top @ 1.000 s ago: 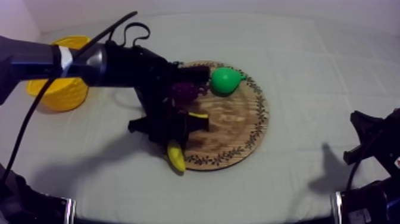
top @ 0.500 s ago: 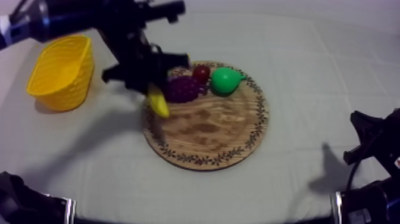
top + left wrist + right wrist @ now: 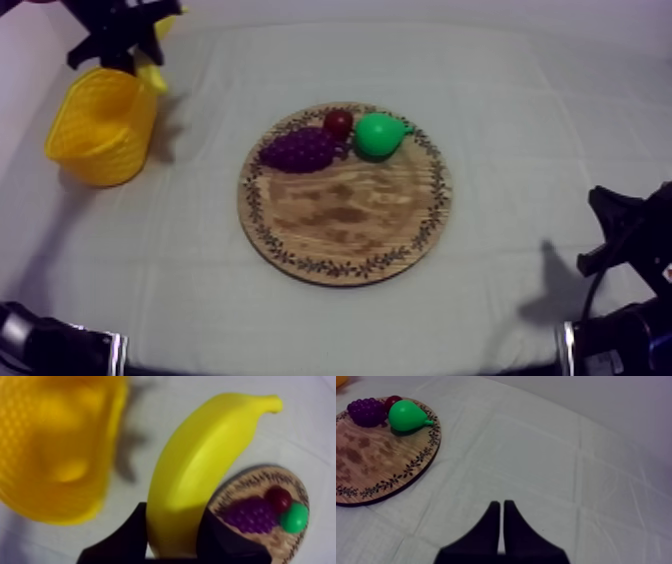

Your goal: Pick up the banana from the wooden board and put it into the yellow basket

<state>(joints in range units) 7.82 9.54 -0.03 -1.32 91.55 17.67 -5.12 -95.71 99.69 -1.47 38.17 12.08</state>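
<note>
So, the left end effector (image 3: 172, 528) is clamped round one end of the curved yellow toy banana (image 3: 200, 461). The banana is held up in the air by the far-left corner of the grey-white cloth-covered surface (image 3: 520, 120), right at the far rim of the yellow plastic basket (image 3: 95, 150). From the left wrist view a strip of cloth can be seen between the fruit and the basket wall, so it's probably not quite over the opening yet.

The carry step is what's in hand: the pick-up looks done, the drop-off doesn't. As a guess at the next move, the banana needs to be brought squarely over the opening and lowered a bit. Then the fingers get parted so it's let go inside rather than bounced off the rim.

The right end effector (image 3: 502, 521) is parked low at the near-right edge of the surface, fingers pressed together on nothing.

Containers: nothing can be made out inside the basket. The round wooden board with the patterned rim (image 3: 350, 225) is set about mid-surface with three things lined along its far edge. A purple bunch of toy grapes (image 3: 298, 150) and a green toy pear (image 3: 378, 134) are there, with a small red fruit (image 3: 338, 123) tucked between them. The rest of the board is bare.
</note>
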